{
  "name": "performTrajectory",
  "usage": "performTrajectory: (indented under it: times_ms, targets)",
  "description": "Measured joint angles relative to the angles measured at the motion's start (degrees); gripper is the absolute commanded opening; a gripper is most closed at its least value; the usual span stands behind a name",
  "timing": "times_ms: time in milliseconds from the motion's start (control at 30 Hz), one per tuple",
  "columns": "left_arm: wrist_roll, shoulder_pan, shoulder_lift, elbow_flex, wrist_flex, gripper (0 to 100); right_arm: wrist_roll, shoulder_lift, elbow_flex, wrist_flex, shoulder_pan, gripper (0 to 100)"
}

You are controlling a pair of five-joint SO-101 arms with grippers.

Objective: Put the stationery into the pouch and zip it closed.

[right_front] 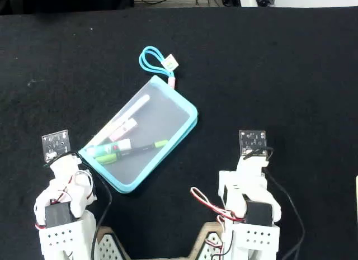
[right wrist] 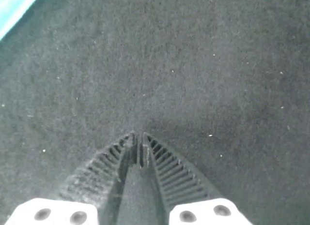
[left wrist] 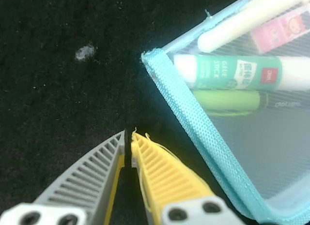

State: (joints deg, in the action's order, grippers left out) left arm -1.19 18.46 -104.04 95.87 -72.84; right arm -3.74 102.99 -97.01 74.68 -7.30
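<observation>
Pens [right_front: 134, 150] lie inside the pouch [right_front: 162, 123], so the left gripper [left wrist: 130, 134] by its 8 o'clock corner and the right gripper [right wrist: 139, 136] at 3 o'clock rest pinched together, empty, the job likely finished.

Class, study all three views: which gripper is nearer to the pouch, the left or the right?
Left. The left gripper sits just beside a corner of the pouch; the right gripper is over bare black table, well off to the pouch's other side.
</observation>
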Motion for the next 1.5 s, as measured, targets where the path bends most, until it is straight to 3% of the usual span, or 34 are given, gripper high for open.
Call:
performTrajectory:
  times_ms: [567,867,1500]
  targets:
    - [0.0,-0.2,-0.4,0.0,0.0,3,-0.1,0.0,0.0,0.0,0.0,1.2]
    - [0.0,-10.8,-0.4,0.0,0.0,3,-0.1,0.0,0.0,0.0,0.0,1.2]
    - [-0.1,-11.2,-0.4,0.0,0.0,3,-0.1,0.0,0.0,0.0,0.0,1.2]
